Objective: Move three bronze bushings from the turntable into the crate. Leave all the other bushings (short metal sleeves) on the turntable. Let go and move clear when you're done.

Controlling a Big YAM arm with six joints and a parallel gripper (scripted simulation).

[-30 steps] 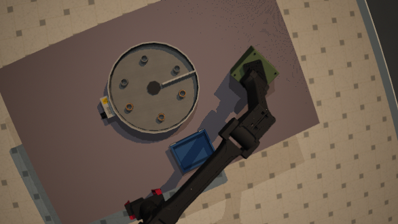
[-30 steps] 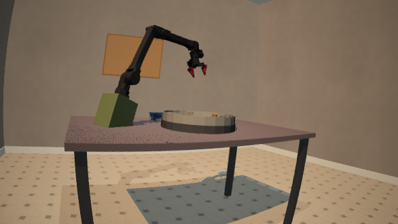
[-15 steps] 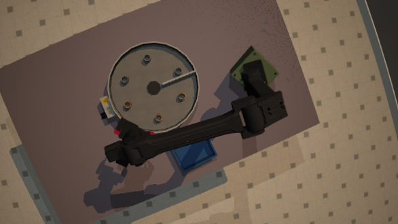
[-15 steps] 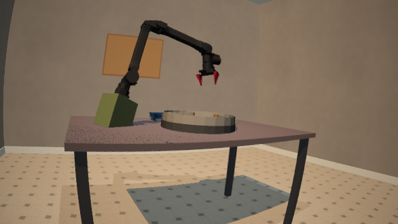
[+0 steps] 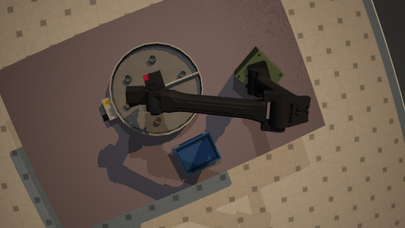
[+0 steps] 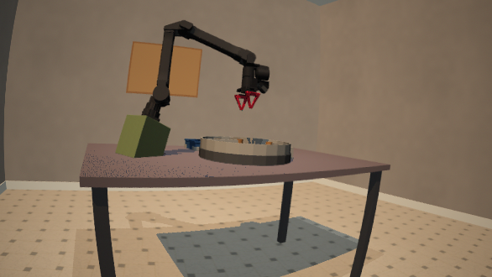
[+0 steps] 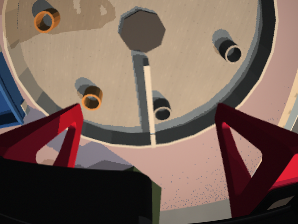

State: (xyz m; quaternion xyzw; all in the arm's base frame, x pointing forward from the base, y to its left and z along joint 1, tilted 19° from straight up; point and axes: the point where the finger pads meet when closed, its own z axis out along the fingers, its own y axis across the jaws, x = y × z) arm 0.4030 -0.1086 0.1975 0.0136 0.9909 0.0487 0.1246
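Observation:
The round turntable holds several bushings. Two bronze bushings show in the top view, one near the front rim (image 5: 158, 119) and one half under the arm (image 5: 127, 104). Three grey bushings sit on the far half (image 5: 152, 59) (image 5: 128, 79) (image 5: 182, 74). In the wrist view I see two bronze bushings (image 7: 45, 20) (image 7: 91, 99) and dark ones (image 7: 161, 107) (image 7: 229, 50). My gripper (image 6: 247, 101) hangs high above the turntable (image 6: 244, 148), open and empty; its red fingers stand wide apart. The blue crate (image 5: 197, 153) is empty.
The arm's green base block (image 5: 259, 67) stands right of the turntable. The arm stretches across the turntable and hides part of it. A small box with a yellow label (image 5: 108, 108) sits at the turntable's left rim. The crate (image 6: 191, 143) lies behind the turntable in the side view.

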